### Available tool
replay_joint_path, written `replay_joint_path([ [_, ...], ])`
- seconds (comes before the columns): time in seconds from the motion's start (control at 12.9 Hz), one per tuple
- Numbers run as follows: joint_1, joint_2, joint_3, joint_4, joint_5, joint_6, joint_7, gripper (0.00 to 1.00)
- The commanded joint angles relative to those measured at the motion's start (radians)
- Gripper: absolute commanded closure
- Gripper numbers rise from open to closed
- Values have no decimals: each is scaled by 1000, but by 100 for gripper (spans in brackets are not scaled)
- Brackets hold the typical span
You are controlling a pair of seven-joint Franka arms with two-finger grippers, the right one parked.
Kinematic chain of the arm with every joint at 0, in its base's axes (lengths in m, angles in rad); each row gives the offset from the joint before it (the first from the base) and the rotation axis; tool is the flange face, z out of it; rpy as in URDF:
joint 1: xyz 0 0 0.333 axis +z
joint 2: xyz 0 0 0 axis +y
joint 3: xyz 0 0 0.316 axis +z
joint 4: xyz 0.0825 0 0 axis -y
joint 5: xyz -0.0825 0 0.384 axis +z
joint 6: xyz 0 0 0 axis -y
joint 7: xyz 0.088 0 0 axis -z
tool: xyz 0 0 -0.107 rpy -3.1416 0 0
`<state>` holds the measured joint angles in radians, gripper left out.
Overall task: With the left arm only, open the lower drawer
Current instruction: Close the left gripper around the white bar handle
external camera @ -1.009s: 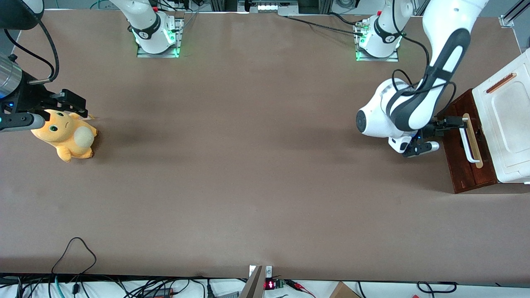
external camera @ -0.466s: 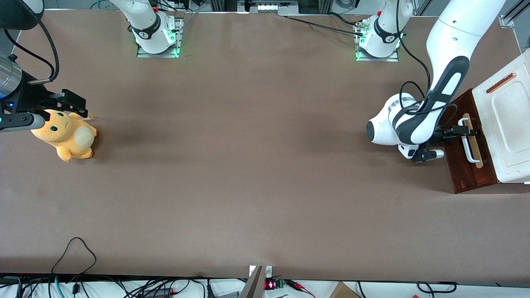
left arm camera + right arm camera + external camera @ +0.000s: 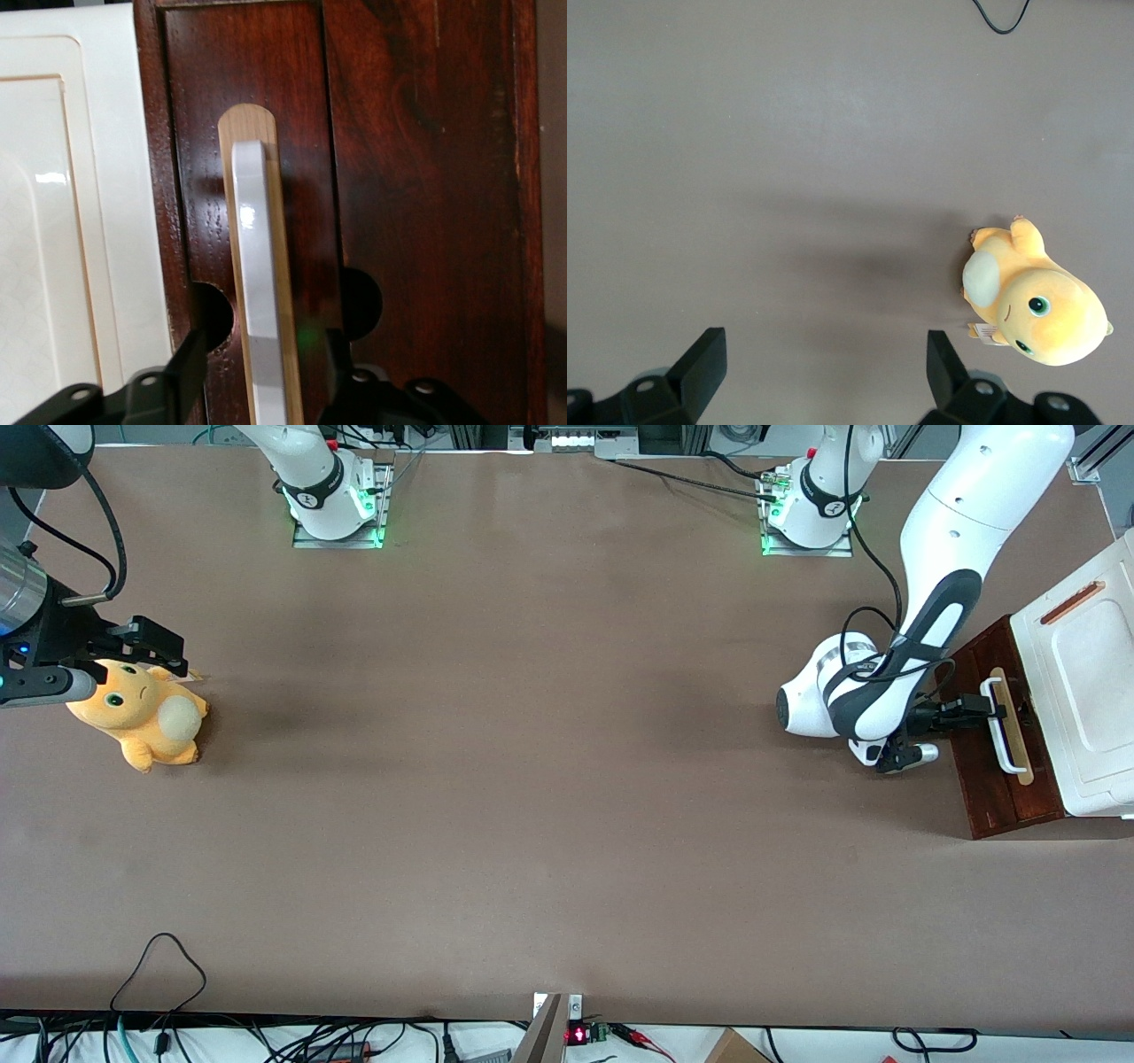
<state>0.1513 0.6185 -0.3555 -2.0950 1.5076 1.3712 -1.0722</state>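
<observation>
Surface: brown table (image 3: 532, 779), wide and flat, with the cabinet at the working arm's end.
Jaws: the gripper (image 3: 257, 372) is spread, one finger (image 3: 186, 376) on each side of the white loop handle (image 3: 257, 292); neither pad looks pressed onto it yet, so this is a straddle, not a pinch.
Between the jaws: the handle bar runs straight through the gap, roughly centred, on its pale wood strip (image 3: 251, 124).
Just outside the jaws: the dark red-brown lower drawer (image 3: 416, 177) front lies right around both fingers; in the front view the gripper (image 3: 979, 707) sits at the end of the handle farther from that camera.
Further out: the cabinet's white moulded top (image 3: 1085, 664) rises just past the drawer front.
Drawer state: it looks shut or barely out; no pale inside shows.
Doing it well: close squarely on the bar, or hook it, then draw straight back along the drawer's travel, toward the parked arm's end of the table.
Risk: gripping near one end may skew the drawer, so a slow, level pull seems wise.
Left arm (image 3: 939, 558): bent down over the drawer front.
</observation>
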Motion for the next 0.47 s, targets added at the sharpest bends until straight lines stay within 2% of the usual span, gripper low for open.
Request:
replay_joint_path([
  [0.0,5,12,4,7,26,-18,-6,45],
  [0.23,4,17,26,9,40,-20,-12,48],
  [0.39,4,23,26,9,46,-32,-20,54],
])
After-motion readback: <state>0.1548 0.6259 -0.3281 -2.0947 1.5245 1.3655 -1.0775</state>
